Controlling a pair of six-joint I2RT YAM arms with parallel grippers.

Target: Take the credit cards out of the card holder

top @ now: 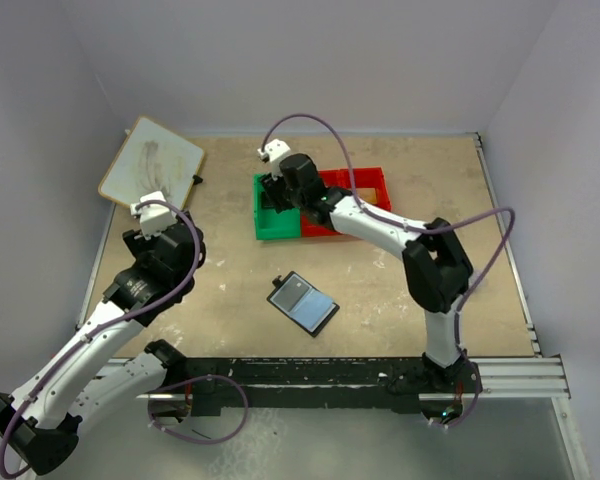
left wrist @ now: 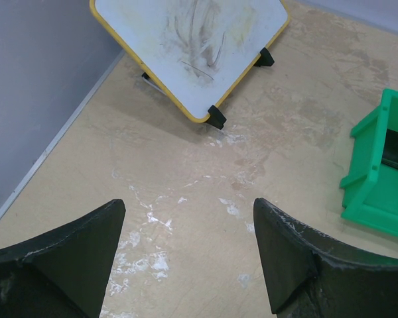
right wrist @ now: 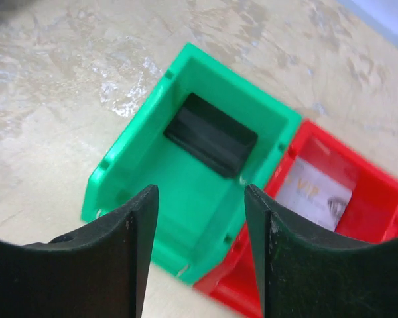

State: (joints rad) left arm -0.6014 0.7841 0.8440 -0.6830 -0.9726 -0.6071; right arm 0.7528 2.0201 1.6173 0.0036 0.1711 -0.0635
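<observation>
my right gripper (right wrist: 200, 199) over green bin (right wrist: 116, 165), jaws wide, holding nothing | black credit card (right wrist: 212, 136) lies inside | I'd rise straight, clear the rim, then head for card holder (top: 303, 303)

Black bifold card holder (top: 303, 303) open, grey-blue side up, mid bench (top: 230, 290); thin black card (right wrist: 211, 134) in green plastic bin (right wrist: 119, 162).

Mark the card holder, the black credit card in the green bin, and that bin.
card holder (top: 305, 305), top view, its pale inside face.
black credit card (right wrist: 211, 134), right wrist view, middle of its top face.
green bin (right wrist: 196, 182), right wrist view, its bare floor.
</observation>
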